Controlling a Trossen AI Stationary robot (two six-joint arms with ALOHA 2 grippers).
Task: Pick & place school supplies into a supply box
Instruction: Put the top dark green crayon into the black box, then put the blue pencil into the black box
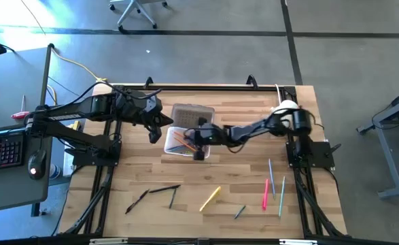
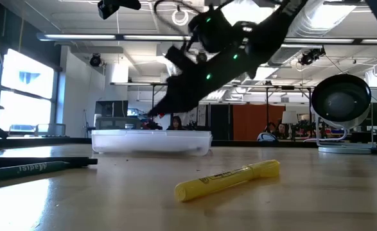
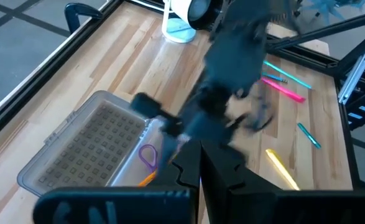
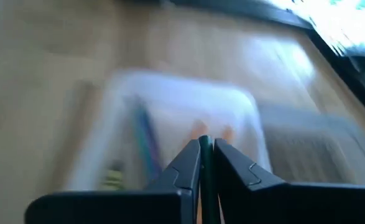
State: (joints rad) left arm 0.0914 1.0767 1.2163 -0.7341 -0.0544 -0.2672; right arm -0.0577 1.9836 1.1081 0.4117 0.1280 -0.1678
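Right gripper [image 1: 198,151] hangs over the clear supply box [image 1: 175,144], fingers pressed together on a dark green pen. Left gripper [image 1: 153,133], just beside the box, looks closed too. Box lid [image 1: 191,113] lies open. Loose on the table: one yellow highlighter [image 1: 210,199], one pink marker [image 1: 266,193], two light blue pens [image 1: 271,178], four dark pens [image 1: 160,190]. White desk lamp sits at the far corner.
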